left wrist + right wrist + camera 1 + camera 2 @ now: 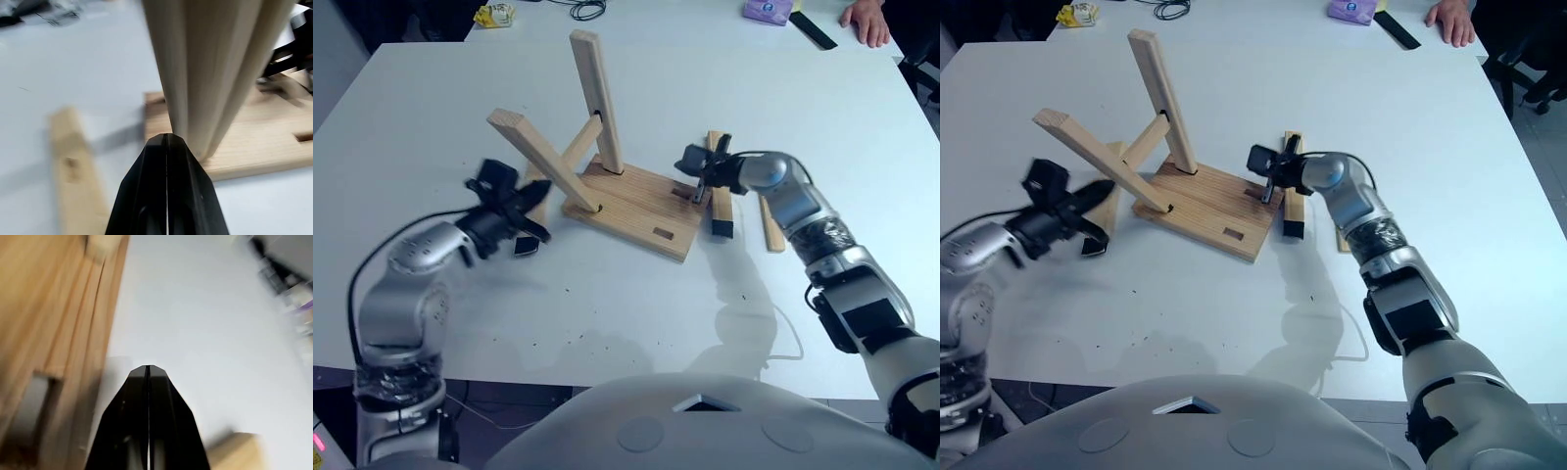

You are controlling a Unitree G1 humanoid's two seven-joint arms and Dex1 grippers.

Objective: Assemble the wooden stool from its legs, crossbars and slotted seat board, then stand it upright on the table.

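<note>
Two legs stand in the slotted seat board (641,213) at mid-frame on the worktop (607,304): a steep leg (597,98) and a leaning leg (540,157), one crossbar (576,149) between them. Three loose pieces lie flat, two on the right (721,201) (771,227) and one on the left (78,181). Both tools are clenched on nothing: the left tool (536,198) beside the leaning leg, the right tool (699,191) at the board's right edge.

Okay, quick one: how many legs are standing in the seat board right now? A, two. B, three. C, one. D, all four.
A: only a near-upright leg and a tilted leg stand in the seat board, and two other slots in it are empty.
</note>
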